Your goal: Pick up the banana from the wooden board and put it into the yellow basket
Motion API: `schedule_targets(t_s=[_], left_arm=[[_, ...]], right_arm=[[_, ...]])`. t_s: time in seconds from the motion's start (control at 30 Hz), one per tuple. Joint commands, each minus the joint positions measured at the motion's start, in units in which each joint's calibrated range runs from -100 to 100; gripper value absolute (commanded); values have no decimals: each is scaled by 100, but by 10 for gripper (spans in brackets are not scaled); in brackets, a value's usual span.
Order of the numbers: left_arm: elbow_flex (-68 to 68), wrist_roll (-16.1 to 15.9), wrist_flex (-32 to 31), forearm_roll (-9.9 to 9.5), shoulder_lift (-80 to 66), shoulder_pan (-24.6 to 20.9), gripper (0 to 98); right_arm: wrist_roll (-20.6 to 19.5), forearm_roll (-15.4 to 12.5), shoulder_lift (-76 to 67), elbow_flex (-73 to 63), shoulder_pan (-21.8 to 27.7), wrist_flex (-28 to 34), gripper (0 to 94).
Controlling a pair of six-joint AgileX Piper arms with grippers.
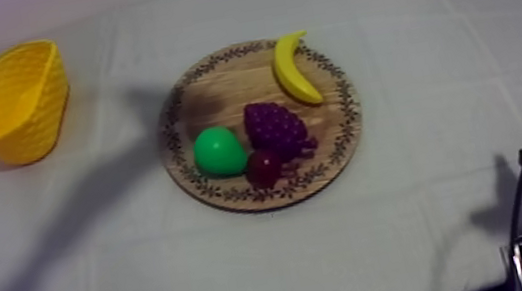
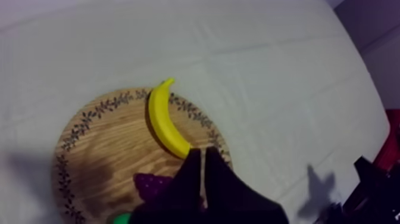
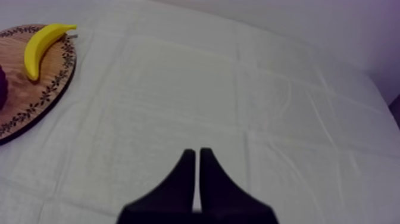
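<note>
The banana (image 1: 294, 71) and the woven basket (image 1: 38, 119) are yellow. The brown wooden board (image 1: 215, 89) has dark leaf sprigs round its rim. The pear (image 1: 218, 152) is green, the grapes (image 1: 274, 127) purple, the cloth (image 1: 433, 179) grey-white.
</note>
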Motion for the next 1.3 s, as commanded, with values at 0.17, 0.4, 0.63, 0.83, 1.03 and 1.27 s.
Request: schedule_targets(t_s=[0.17,0.4,0.63,0.83,1.03,1.27], left_arm=[[226,77,-83,151,249,82,131],[698,392,-359,-50,214,230,439],[1195,511,-881,-179,128,262,654],[1189,391,-996,-40,271,204,692],[536,262,-760,161,824,138,691],[-788,328,-28,279,1796,45,691]], right_arm=[[-1,4,-4,2,-4,-2,6],[-1,4,-4,2,-5,-2,6],[-1,4,-4,2,-5,-2,6],[3,4,-4,2,-5,-2,6],[4,4,-4,2,-5,-2,6],[4,4,-4,2,-5,-2,6]])
